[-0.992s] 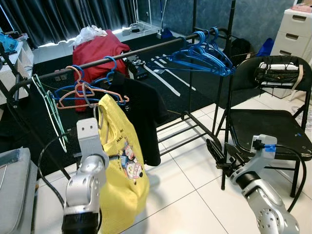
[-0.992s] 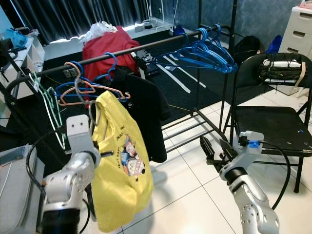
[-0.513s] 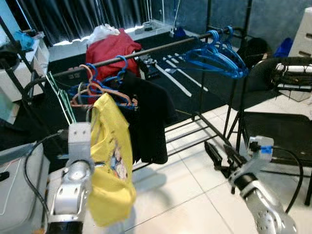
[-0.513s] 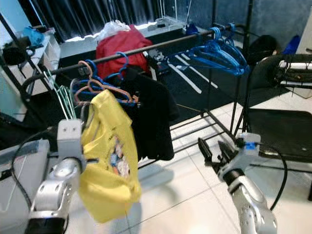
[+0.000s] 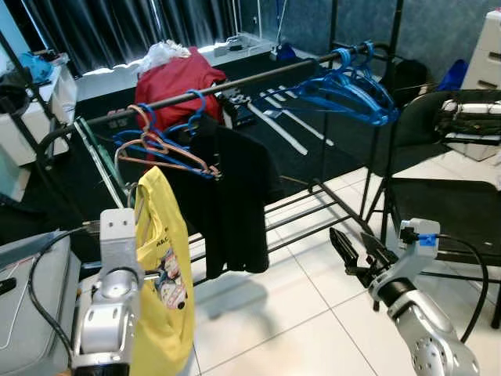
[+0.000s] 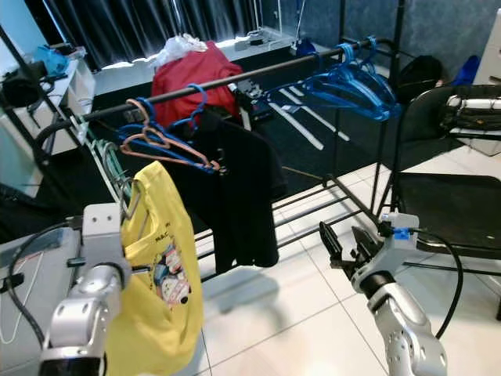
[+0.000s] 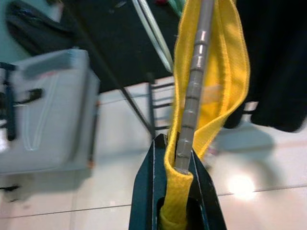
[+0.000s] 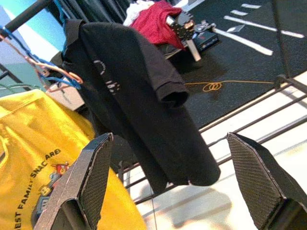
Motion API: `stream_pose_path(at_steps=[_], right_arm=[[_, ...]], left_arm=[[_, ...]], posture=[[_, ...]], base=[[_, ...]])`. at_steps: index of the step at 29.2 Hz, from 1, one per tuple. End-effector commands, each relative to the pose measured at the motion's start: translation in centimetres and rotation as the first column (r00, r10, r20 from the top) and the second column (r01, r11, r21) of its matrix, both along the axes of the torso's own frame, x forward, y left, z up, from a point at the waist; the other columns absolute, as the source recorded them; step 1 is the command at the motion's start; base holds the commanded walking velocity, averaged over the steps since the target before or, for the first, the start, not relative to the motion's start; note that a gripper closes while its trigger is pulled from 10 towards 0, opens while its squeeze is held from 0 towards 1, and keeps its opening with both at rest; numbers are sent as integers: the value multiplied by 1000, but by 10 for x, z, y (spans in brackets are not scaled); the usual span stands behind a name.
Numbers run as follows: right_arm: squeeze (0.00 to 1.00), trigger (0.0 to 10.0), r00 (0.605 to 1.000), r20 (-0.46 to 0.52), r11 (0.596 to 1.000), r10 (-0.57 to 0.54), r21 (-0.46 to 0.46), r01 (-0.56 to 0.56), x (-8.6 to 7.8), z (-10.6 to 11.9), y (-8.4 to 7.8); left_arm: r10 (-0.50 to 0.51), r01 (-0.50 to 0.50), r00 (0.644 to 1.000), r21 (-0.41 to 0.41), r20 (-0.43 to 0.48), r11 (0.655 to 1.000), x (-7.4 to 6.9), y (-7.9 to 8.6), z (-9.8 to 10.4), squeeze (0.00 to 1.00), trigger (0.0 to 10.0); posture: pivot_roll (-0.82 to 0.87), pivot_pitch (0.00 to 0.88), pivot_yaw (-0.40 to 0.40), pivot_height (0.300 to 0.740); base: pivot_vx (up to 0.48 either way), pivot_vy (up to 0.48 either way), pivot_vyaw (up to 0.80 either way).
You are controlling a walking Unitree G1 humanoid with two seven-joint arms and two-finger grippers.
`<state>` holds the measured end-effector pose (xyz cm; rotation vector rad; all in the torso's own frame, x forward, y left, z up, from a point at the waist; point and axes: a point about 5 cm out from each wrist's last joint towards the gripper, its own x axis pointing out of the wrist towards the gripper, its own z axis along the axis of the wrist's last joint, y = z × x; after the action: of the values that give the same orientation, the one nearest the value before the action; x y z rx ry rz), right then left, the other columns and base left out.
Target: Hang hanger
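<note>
Upper frame, one rail; two shirts, yellow and black; right, one chair; two grippers.

Left arm: silver, rounded joint housing, boxy grey bracket on top, black cable looping off its side.
Right arm: same silver shell, screw holes in the casing, white wrist block with a blue tab, black cable arcing behind.
Right gripper: two long black fingers.
Finger pads: dark, finely textured.

White tiled floor, dark curtains, black folding chair, black mat.
</note>
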<state>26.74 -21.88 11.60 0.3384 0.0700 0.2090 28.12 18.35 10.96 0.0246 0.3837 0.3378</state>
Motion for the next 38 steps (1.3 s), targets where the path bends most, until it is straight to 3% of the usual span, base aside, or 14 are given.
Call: stream_pose_path(at_steps=[1,13,20,30,38], right_arm=[[0,10000,1000,-10,1000,16,2,-16,0,-4,4],[0,10000,1000,-12,1000,20,5,-20,1,-5,3],[0,10000,998,-20,998,52,-45,-52,1,-6,6],[0,10000,999,-20,999,44,-17,-44,0,-6,6],[0,10000,999,-19,999,35,-13,-35,0,-6,5]], left_arm=[[-9,11,999,-31,52,999,-1,-1,4,0,10000],[-68,73,995,-72,70,995,-3,-9,3,0,10000],[-36,41,997,-85,70,996,-3,-9,3,0,10000],[-27,33,997,-83,65,996,-3,-6,3,0,10000],[-113,126,988,-129,105,984,3,-14,9,0,10000]], posture=[[-134,0,127,740],[-139,0,125,740],[-139,0,121,740],[-139,0,122,740],[-139,0,124,740]], base=[[0,0,756],[0,-354,0],[0,-132,714],[0,0,591],[0,-290,0]])
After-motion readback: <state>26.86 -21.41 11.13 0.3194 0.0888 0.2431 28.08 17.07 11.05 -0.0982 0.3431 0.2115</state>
